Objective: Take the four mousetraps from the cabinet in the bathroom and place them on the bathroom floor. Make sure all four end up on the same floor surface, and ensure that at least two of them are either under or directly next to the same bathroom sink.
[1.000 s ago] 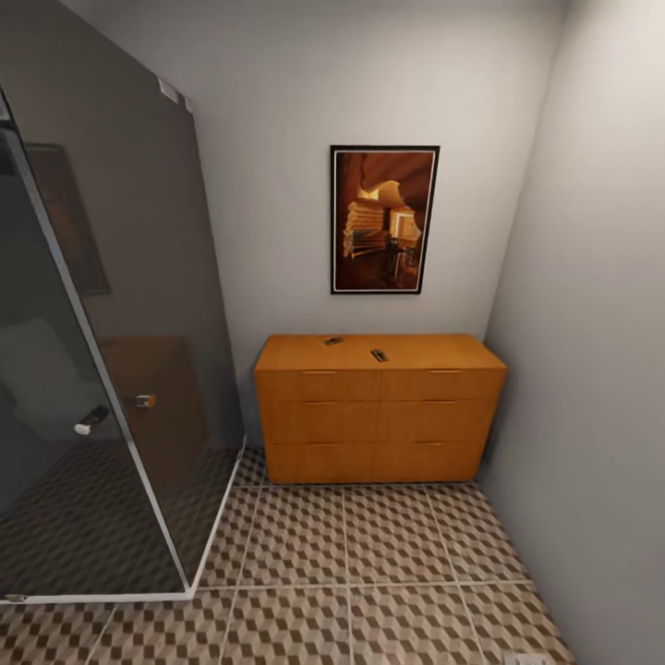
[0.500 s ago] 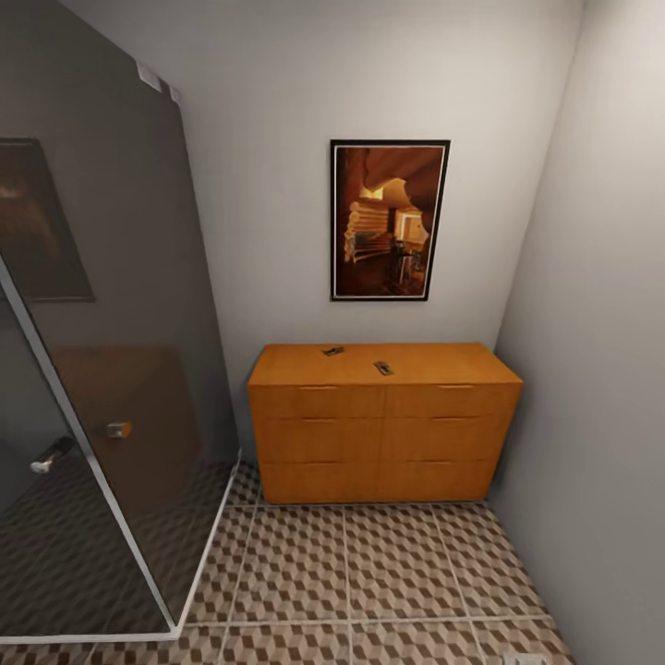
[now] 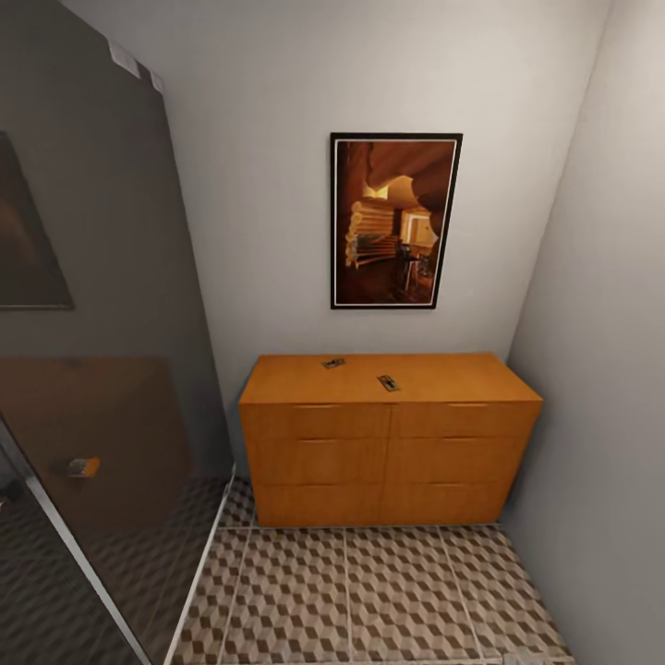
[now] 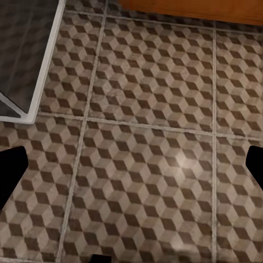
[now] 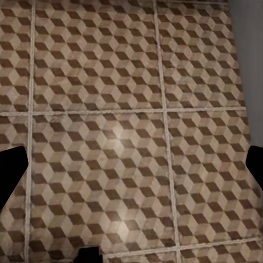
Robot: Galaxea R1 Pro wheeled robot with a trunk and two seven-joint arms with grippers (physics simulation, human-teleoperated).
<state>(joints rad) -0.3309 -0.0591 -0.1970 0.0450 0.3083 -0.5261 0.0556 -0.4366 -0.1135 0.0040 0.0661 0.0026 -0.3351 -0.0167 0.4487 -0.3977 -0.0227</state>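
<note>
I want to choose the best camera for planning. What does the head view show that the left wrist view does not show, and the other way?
Head view: the cabinet top with two mousetraps, and a framed picture.
Left wrist view: the left gripper, its dark fingertips wide apart above the tiles.
Both: the bathroom floor, the cabinet front and the shower enclosure.

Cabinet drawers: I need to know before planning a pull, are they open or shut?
Shut. All the front panels of the cabinet sit flush in one plane, with none sticking out in the head view.
</note>
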